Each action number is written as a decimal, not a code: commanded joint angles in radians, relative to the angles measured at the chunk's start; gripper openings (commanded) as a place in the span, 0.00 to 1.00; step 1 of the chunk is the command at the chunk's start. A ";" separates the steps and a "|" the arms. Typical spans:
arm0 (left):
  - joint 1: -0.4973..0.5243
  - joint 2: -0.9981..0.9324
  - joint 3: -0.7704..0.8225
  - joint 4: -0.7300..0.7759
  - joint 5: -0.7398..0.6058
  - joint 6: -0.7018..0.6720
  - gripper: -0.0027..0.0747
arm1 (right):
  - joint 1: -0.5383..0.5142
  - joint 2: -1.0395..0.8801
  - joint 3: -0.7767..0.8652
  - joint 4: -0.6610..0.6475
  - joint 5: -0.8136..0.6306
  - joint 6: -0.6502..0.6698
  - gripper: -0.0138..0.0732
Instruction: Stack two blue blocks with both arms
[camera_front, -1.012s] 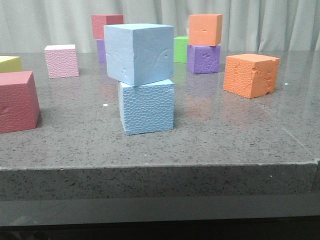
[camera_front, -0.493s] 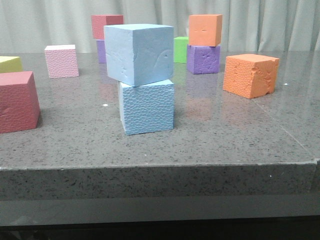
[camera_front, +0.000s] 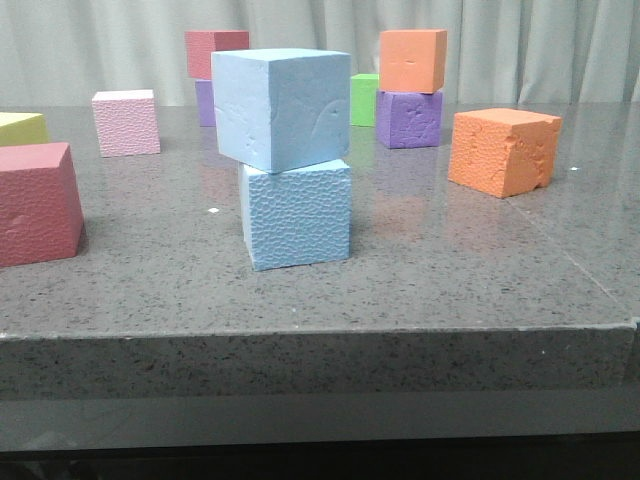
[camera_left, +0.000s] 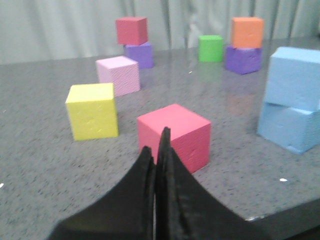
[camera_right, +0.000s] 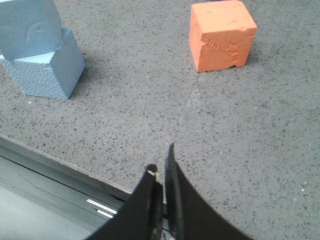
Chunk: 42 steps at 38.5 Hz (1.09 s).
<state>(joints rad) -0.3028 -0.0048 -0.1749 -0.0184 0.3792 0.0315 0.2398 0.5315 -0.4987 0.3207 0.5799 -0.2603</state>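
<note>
The left gripper (camera_left: 159, 150) has its jaws pressed together, holding nothing, and hangs low over the near edge of the worktop (camera_left: 40, 165). Just beyond its tip sits a red cube (camera_left: 175, 135). At about 10 o'clock from that cube stands a yellow cube (camera_left: 93, 110), and further back a pink cube (camera_left: 119, 75). Well off at 3 o'clock from the red cube is the blue stack.

The right gripper (camera_right: 162, 172) also has its jaws pressed together, empty, poised near the worktop's front edge. The stack lies far off at roughly 10 o'clock from its tip, and a chipped orange cube (camera_right: 221, 34) at about 1 o'clock; both are well apart from it.

In the front view neither gripper shows. The pebbled blue block (camera_front: 296, 214) rests on the worktop near the front middle. The smooth blue block (camera_front: 280, 108) sits on top of it, touching, twisted a little and overhanging toward 9 o'clock. The stack stands free.

Around the stack in the front view: the red cube (camera_front: 38, 203) at 9 o'clock, the chipped orange cube (camera_front: 503, 150) at 2 o'clock, the pink cube (camera_front: 126, 123) at 10 o'clock. Toward the back, a second orange cube (camera_front: 412, 60) rests on a purple cube (camera_front: 409, 119), with a green cube (camera_front: 364, 99) just beside them. A dark red cube (camera_front: 215, 50) sits on another purple one, mostly hidden behind the stack.
</note>
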 joint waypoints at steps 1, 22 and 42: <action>0.092 -0.020 0.015 -0.018 -0.108 -0.010 0.01 | -0.005 -0.001 -0.027 0.003 -0.060 -0.009 0.20; 0.323 -0.020 0.183 -0.036 -0.272 -0.010 0.01 | -0.005 -0.001 -0.027 0.003 -0.060 -0.009 0.20; 0.323 -0.018 0.183 -0.036 -0.272 -0.010 0.01 | -0.005 -0.001 -0.027 0.003 -0.060 -0.009 0.20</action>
<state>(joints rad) 0.0168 -0.0048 0.0063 -0.0454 0.1967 0.0293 0.2398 0.5315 -0.4987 0.3207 0.5823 -0.2603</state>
